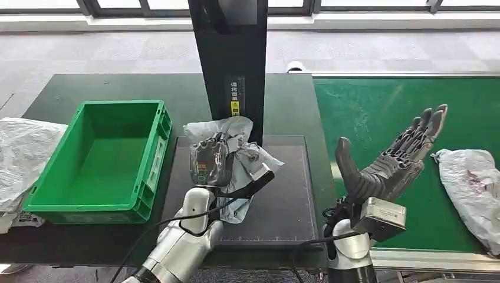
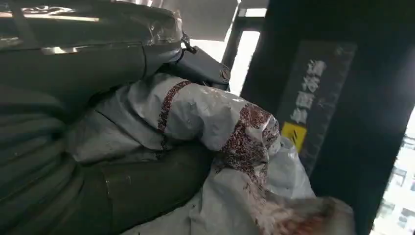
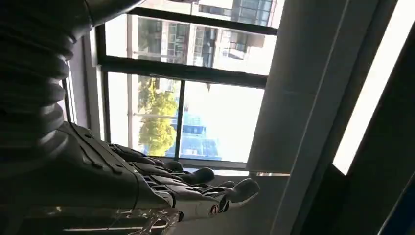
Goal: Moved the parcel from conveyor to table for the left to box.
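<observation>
Head view: three parcels, perhaps, one (image 1: 236,154) in left hand (image 1: 210,162).

Two hands (image 1: 213,158) (image 1: 394,156), three grey parcels (image 1: 236,154) (image 1: 474,188) (image 1: 23,154), one green box (image 1: 100,162), one black post (image 1: 231,56)

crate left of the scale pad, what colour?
Green, plain plastic crate; the head view shows it best.
</observation>
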### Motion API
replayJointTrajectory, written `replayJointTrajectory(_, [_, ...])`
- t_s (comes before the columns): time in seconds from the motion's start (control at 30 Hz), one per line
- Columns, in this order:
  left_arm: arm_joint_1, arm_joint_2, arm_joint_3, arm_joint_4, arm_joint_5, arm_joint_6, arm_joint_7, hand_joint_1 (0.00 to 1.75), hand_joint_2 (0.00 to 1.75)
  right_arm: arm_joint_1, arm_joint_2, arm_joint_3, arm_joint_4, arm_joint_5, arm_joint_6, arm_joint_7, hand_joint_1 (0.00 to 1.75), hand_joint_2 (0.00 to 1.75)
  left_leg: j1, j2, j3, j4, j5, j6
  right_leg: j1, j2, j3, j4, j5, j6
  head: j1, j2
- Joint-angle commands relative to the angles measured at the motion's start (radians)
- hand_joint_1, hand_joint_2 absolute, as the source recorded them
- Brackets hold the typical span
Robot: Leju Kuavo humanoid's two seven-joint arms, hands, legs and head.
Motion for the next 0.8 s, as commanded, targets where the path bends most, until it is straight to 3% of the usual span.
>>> replayJointTrajectory(0.03, [-0.016, 0.196, 0.002, -0.419, -0.078, 0.000, 0.103, 1.75, 1.75, 0.060, 0.030, 0.007, 0.017, 0.001, 0.000, 0.003, 0.00, 1.75, 0.001, 0.003, -0.002, 0.000, -0.001, 0.000, 0.001, 0.002, -0.004, 0.000, 0.000, -0.001, 0.000, 0.000])
replayJointTrajectory(0.5, [-0.066, 0.209, 0.062, -0.500, -0.078, 0.000, 0.091, 1.75, 1.75, 0.093, 0.030, -0.031, -0.037, 0.006, 0.000, 0.003, 0.00, 1.75, 0.001, -0.001, -0.003, 0.000, 0.000, 0.000, 0.001, -0.001, -0.004, -0.001, 0.000, -0.001, 0.000, 0.000])
replayJointTrajectory(0.7, [-0.120, 0.164, 0.288, -0.313, -0.077, 0.000, 0.058, 1.75, 1.75, 0.127, 0.030, -0.020, -0.074, 0.012, 0.000, 0.003, 0.00, 1.75, 0.000, -0.001, -0.001, -0.001, 0.000, 0.000, 0.000, 0.000, -0.002, -0.002, 0.000, -0.001, 0.000, 0.000])
replayJointTrajectory(0.8, [-0.161, 0.145, 0.526, -0.191, -0.020, 0.000, -0.079, 1.75, 1.75, 0.135, 0.030, -0.026, -0.089, 0.011, 0.000, 0.003, 0.00, 1.75, 0.001, 0.000, 0.001, -0.003, 0.000, 0.000, 0.001, 0.000, -0.001, -0.003, 0.000, -0.002, 0.000, 0.000])
